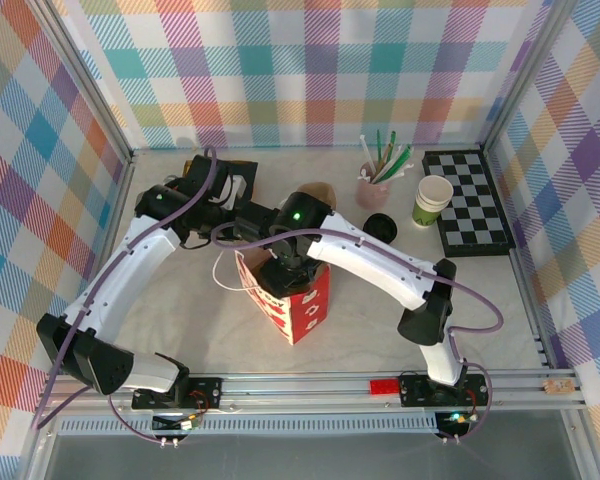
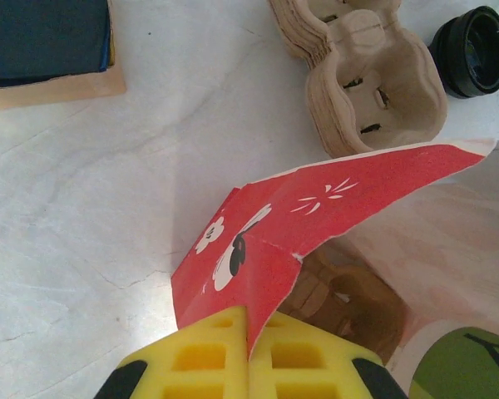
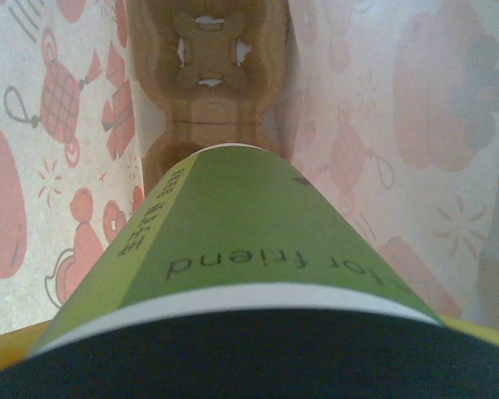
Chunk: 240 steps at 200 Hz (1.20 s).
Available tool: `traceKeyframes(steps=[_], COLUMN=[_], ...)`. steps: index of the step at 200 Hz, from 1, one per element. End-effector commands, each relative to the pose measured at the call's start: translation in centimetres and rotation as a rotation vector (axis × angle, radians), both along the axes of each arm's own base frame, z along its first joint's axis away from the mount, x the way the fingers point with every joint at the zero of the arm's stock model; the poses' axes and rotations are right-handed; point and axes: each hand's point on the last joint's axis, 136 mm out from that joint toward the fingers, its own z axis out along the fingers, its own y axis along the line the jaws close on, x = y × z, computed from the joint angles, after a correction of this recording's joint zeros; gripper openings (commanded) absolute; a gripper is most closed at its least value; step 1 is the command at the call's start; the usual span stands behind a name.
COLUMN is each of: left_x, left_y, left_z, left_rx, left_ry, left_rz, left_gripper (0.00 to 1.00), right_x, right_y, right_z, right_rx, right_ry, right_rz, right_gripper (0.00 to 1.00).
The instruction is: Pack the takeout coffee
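The takeout coffee [image 3: 241,224], green-banded with a black lid, hangs inside the red paper bag [image 1: 302,305]. It is over a brown cup carrier [image 3: 208,83] on the bag's floor. My right gripper [image 1: 280,272] reaches down into the bag's mouth and is shut on the cup; its fingers are hidden behind the cup. My left gripper [image 2: 251,332] is shut on the bag's red rim [image 2: 316,208], holding the mouth open. The cup's green side [image 2: 466,366] shows in the left wrist view at the lower right.
A stack of cup carriers [image 2: 374,75] and a loose black lid [image 2: 474,50] lie behind the bag. A pink cup of straws [image 1: 373,185], a lidless green cup [image 1: 432,200] and a chequered board [image 1: 468,200] stand at the back right. A dark box [image 2: 46,37] lies back left.
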Motion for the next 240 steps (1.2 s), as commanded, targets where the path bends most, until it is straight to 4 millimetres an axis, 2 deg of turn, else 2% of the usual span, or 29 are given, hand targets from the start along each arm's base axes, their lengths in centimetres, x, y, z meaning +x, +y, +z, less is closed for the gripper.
traceKeyframes(steps=[1, 42, 85, 144, 178, 240], left_x=[-0.5, -0.7, -0.8, -0.9, -0.8, -0.7], left_y=[0.4, 0.2, 0.2, 0.3, 0.2, 0.2], left_z=[0.4, 0.5, 0.5, 0.6, 0.4, 0.4], left_rx=[-0.023, -0.04, -0.044, -0.041, -0.042, -0.038], left_ry=[0.002, 0.003, 0.003, 0.003, 0.008, 0.011], left_rz=[0.013, 0.014, 0.013, 0.015, 0.017, 0.016], left_gripper=[0.01, 0.01, 0.02, 0.01, 0.02, 0.02], right_x=[0.1, -0.4, -0.8, -1.1, -1.0, -1.2], right_y=[-1.3, -0.4, -0.4, 0.0, -0.7, -0.6], right_z=[1.1, 0.1, -1.3, -2.1, -2.7, -3.4], right_rx=[-0.018, 0.001, -0.005, 0.025, -0.004, 0.031], right_ry=[-0.015, 0.028, 0.054, 0.075, 0.08, 0.098], right_rz=[-0.039, -0.029, -0.034, -0.025, -0.074, -0.067], right_gripper=[0.46, 0.46, 0.46, 0.46, 0.45, 0.44])
